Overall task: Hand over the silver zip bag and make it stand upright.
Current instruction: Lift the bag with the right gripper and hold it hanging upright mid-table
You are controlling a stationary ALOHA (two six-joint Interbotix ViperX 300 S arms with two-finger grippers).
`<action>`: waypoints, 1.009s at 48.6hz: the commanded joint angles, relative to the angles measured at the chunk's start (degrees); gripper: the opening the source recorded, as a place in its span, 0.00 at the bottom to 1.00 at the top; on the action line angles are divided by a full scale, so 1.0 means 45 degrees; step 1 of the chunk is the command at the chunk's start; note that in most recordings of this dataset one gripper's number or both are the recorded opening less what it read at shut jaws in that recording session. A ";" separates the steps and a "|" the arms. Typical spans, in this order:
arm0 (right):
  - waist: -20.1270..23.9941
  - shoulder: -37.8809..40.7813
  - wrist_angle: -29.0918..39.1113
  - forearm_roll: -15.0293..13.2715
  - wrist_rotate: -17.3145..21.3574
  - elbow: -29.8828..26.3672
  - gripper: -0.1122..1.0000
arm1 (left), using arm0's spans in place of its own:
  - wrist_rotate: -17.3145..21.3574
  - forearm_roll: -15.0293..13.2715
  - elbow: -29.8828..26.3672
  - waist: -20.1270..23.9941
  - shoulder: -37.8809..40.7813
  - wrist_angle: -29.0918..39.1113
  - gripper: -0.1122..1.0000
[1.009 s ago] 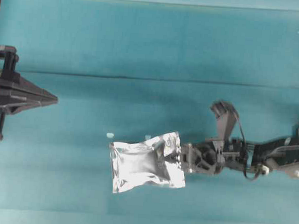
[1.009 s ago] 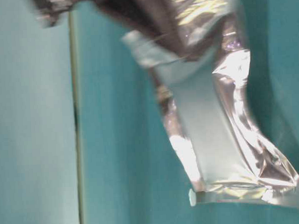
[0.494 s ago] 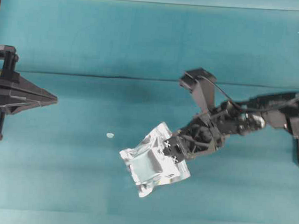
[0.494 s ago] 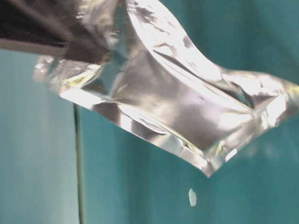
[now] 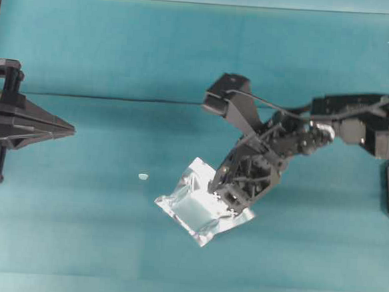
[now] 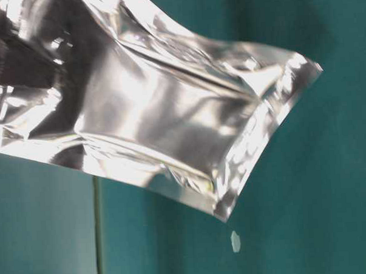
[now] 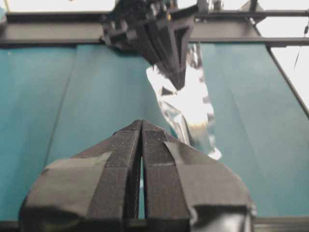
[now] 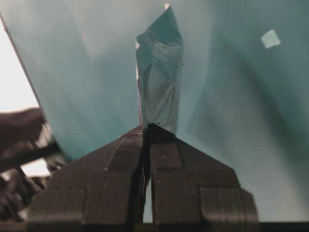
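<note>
Silver zip bag (image 5: 200,206) hangs off the table (image 5: 121,54) near its middle, pinched by one edge in the right gripper (image 5: 223,196). Left gripper (image 5: 69,130) sits at the left edge, fingers pressed together, holding nothing

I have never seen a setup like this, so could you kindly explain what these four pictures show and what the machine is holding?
This is a robot with two arms on a teal table, each ending in a two-fingered gripper. One picture looks down from overhead, one looks across from table level, and the other two come from cameras on each wrist. The right gripper is shut on one edge of the silver zip bag, a shiny crinkled foil pouch that it holds up above the table. The left gripper waits at the left side, shut and holding nothing. A tiny white scrap lies on the table between them.
</note>
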 commanded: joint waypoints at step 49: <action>-0.0098 0.3262 0.6465 -0.5352 -0.3984 -0.6465 0.11 | -0.0059 0.0020 -0.0156 0.0020 0.0039 0.0645 0.10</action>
